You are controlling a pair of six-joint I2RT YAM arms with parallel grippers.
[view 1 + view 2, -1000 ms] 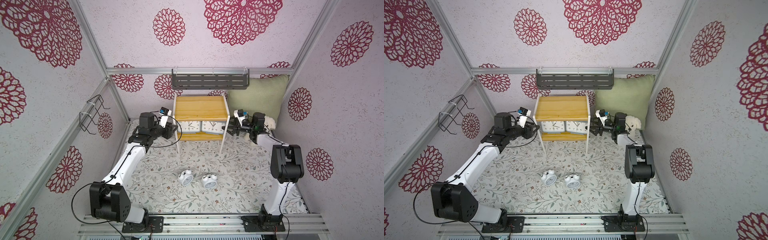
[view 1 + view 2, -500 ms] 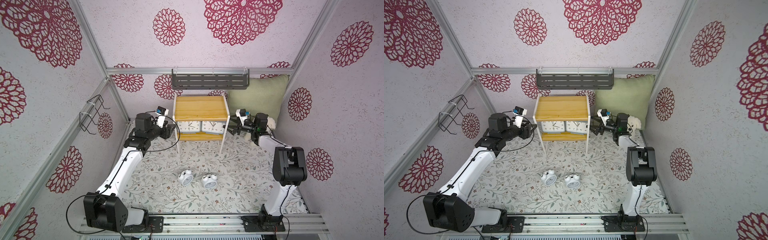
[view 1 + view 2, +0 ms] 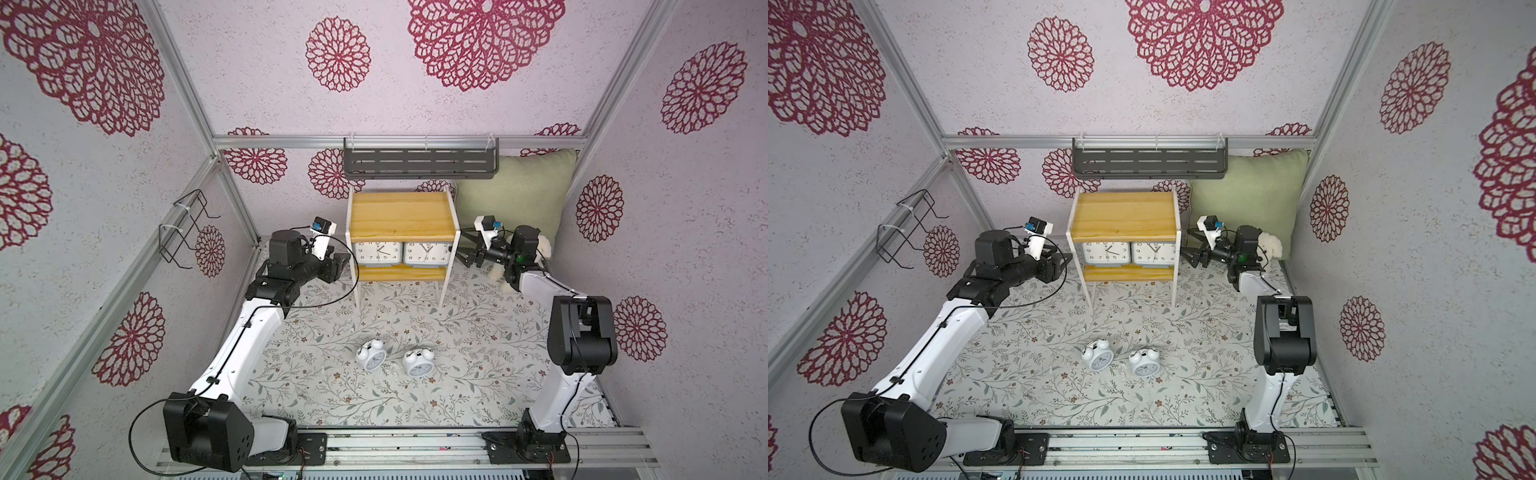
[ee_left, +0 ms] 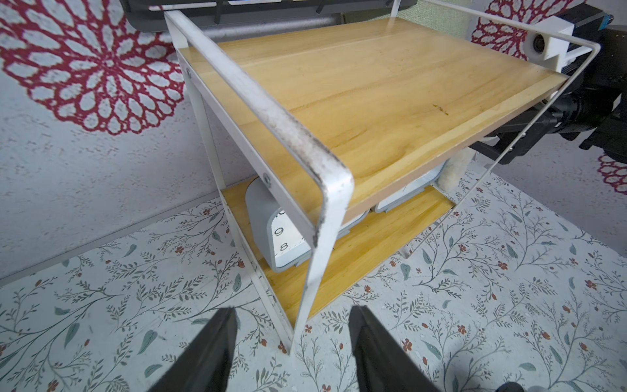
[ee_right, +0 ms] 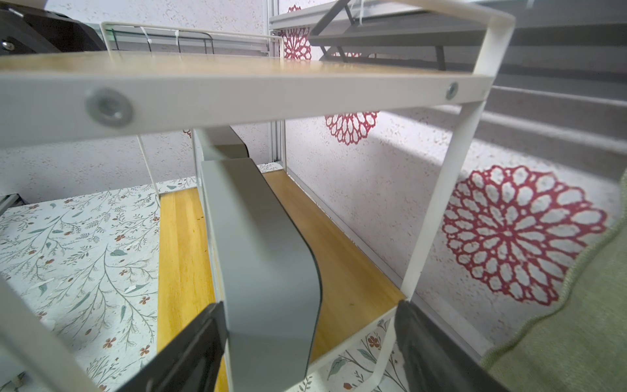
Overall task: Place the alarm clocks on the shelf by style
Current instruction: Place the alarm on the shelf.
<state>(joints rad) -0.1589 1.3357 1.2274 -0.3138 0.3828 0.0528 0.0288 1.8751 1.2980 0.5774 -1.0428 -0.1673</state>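
Note:
The shelf [image 3: 401, 216] [image 3: 1123, 216] stands at the back wall. Two grey alarm clocks [image 3: 377, 253] [image 3: 427, 253] sit side by side on its lower board. Two white twin-bell alarm clocks [image 3: 371, 355] [image 3: 417, 362] lie on the floral mat in front. My left gripper [image 3: 343, 264] [image 4: 291, 325] is open just outside the shelf's left side, level with its front leg, holding nothing. My right gripper [image 3: 463, 255] [image 5: 308, 322] is open at the shelf's right side. The end of the right grey clock [image 5: 264, 254] lies between its spread fingers, ungripped.
A dark grey slotted rack [image 3: 419, 162] hangs on the back wall above the shelf. A black wire rack [image 3: 183, 232] hangs on the left wall. A green pillow [image 3: 515, 195] and a white plush toy [image 3: 540, 249] fill the back right corner behind the right arm.
Both grippers have opened wider and drawn a little outward from the shelf's sides. The grey clocks stay on the lower board; the twin-bell clocks have not moved.

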